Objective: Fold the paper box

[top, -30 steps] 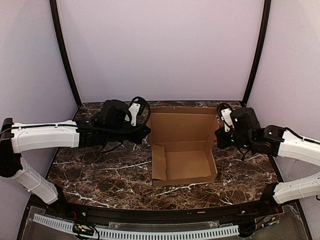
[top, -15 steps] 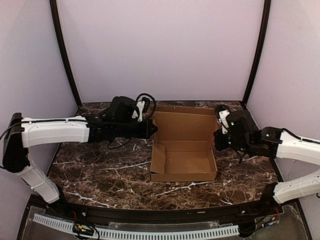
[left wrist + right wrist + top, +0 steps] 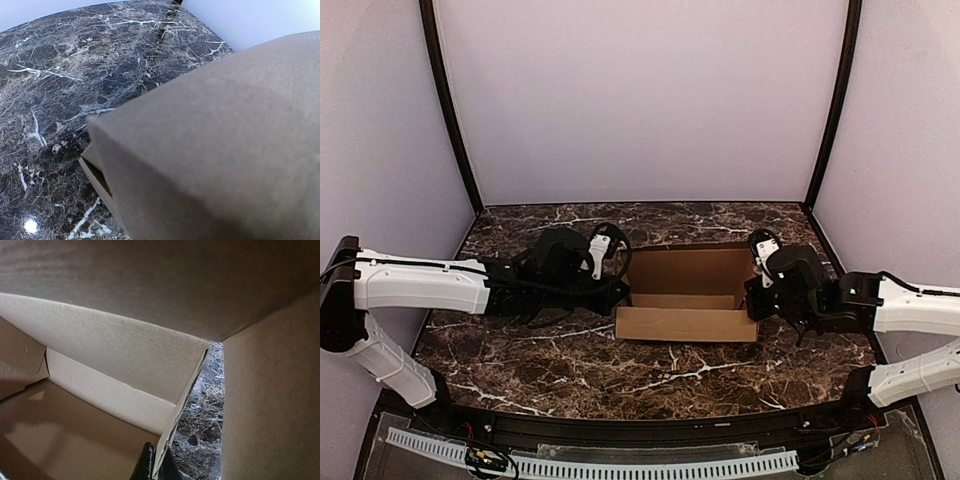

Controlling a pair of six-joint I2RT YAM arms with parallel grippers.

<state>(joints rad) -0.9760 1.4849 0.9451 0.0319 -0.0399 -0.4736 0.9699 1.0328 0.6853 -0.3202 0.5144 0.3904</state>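
One box (image 3: 685,322) sits in the middle of the surface (image 3: 520,350), between the two tools. Its lid (image 3: 685,268) leans forward over the bottom part, but it is not shut.

The left tool (image 3: 622,288) is clenched and sits against the left side of the box, close to the lid. The right tool (image 3: 752,298) is clenched too, at the right side of the box. Its tips (image 3: 146,465) are right at a cardboard edge. I cannot tell if they pinch that edge or only touch it.

What could go wrong? I think the lid could pop back up, because bent cardboard likes to spring open. The box could slide, because the stone surface looks smooth and nothing pins the box down. If one tool pushes harder than the other, the box could turn sideways. The lid's edges could catch on the sides and not tuck in, and then the lid would not close. A hard push could also dent the thin cardboard.

Count: one box, one lid, two tools, one surface.
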